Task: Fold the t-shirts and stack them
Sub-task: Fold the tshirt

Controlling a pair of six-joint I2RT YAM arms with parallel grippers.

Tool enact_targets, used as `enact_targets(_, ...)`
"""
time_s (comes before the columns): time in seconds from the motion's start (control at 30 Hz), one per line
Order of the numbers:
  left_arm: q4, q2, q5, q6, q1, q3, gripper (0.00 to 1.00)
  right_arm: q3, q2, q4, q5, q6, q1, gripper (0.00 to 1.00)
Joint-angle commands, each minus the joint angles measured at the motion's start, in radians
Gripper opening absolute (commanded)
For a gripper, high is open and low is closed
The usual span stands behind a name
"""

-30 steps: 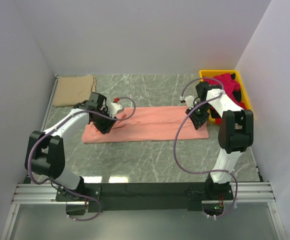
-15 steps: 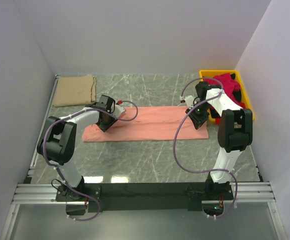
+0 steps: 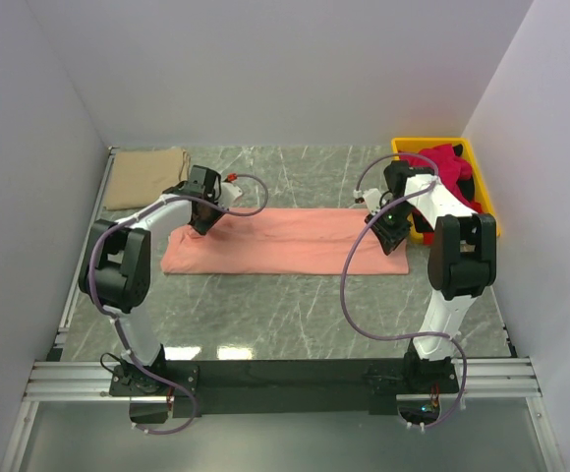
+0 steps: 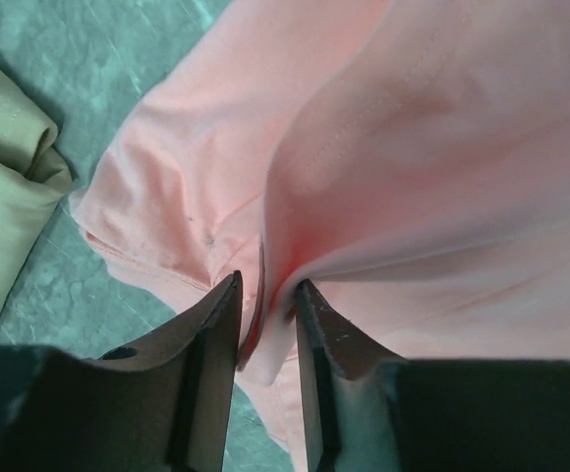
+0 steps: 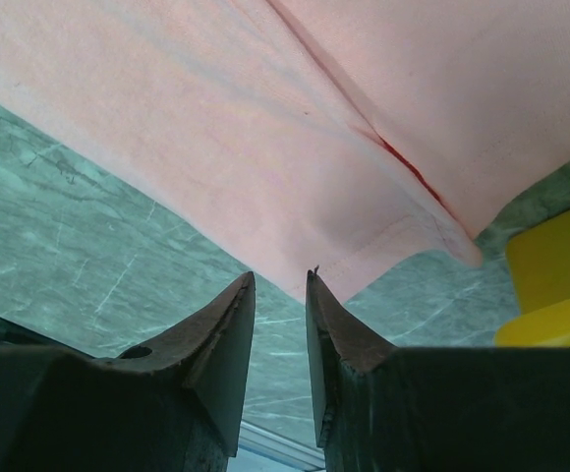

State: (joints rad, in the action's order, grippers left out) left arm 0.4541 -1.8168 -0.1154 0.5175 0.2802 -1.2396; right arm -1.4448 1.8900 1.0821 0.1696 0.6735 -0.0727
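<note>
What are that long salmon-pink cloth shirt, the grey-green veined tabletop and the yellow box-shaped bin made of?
Salmon-pink shirt: soft matte cloth, probably cotton knit; it creases and has stitched hems. Grey-green tabletop: glossy marble look, white veins, reflections; stone or laminate, unclear. Yellow bin: likely plastic, smooth rigid walls.

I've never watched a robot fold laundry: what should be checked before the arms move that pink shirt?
1. Left end effector pinches a fold of the salmon-pink t-shirt: no; the fold is loose between its open tips.
2. Right end effector holds the shirt's corner: cannot tell; the hem only reaches its tips.
3. Shirt lies in one long strip: ok.
4. Tan-beige t-shirt apart from the pink one: ok.
5. Crimson-red t-shirt in the yellow bin: ok.
</note>
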Motion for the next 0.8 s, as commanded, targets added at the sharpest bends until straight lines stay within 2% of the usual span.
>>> enact_targets(0.0,0.038,0.008,0.045,0.039,-0.012,-0.030,0.35,0.012,-0.019,-0.008,-0.005,0.009,-0.006,0.35)
enact_targets(0.2,0.127,0.004,0.131,0.044,-0.064,-0.066,0.42,0.004,-0.017,0.006,0.002,0.015,-0.006,0.36)
enact_targets(0.43,0.158,0.021,0.216,0.049,-0.095,-0.115,0.44,-0.008,-0.020,0.016,0.021,0.017,-0.006,0.36)
enact_targets(0.77,0.273,-0.096,0.374,0.036,-0.128,-0.268,0.45,-0.005,-0.032,0.018,0.015,0.024,-0.006,0.36)
